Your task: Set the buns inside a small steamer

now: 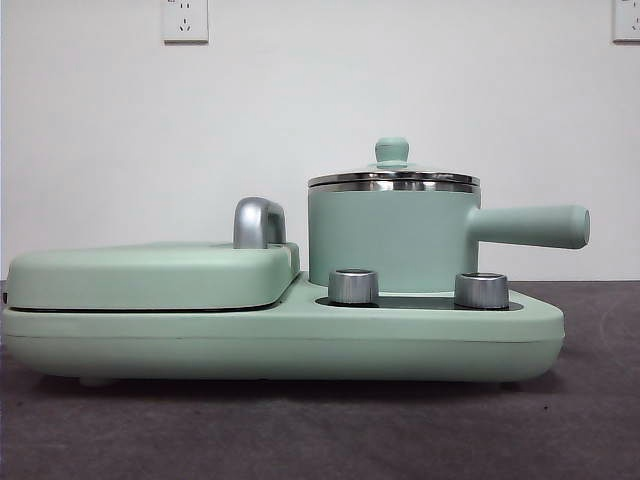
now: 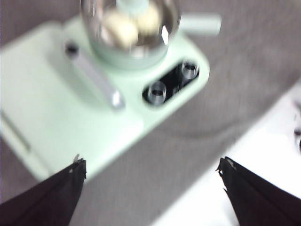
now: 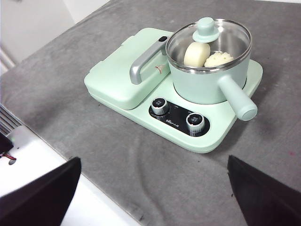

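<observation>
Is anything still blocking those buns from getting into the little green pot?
No. Both buns already lie inside the small steamer, with its lid on top. Both grippers hang open, away from it.

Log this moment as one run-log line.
buns: both in steamer | lid: on | left gripper: open, away from cooker | right gripper: open, away from cooker | task: looks done

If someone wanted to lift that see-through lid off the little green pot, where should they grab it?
Probably by the green knob at the centre of the glass lid, coming straight down from above. The knob stands up as a narrow stem with a wider cap, so two jaws could close under the cap; the lid's steel rim lies flat on the small steamer.
</observation>
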`<move>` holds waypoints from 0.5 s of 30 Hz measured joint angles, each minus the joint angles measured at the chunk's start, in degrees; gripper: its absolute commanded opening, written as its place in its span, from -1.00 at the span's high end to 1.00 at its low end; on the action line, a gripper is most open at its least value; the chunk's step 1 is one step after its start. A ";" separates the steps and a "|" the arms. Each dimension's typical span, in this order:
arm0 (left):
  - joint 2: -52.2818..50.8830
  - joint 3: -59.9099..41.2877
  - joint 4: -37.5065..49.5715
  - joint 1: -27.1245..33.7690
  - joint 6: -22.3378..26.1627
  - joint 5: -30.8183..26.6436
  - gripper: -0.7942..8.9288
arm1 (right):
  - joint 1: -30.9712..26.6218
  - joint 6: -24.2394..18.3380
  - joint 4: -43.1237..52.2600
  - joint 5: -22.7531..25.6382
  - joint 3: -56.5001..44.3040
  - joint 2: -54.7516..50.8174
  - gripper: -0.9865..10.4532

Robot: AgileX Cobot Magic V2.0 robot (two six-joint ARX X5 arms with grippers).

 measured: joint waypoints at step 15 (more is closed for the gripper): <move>-40.79 -42.16 22.05 -0.07 -9.05 -6.05 -0.02 | 0.00 -1.86 5.05 0.00 0.00 0.00 0.19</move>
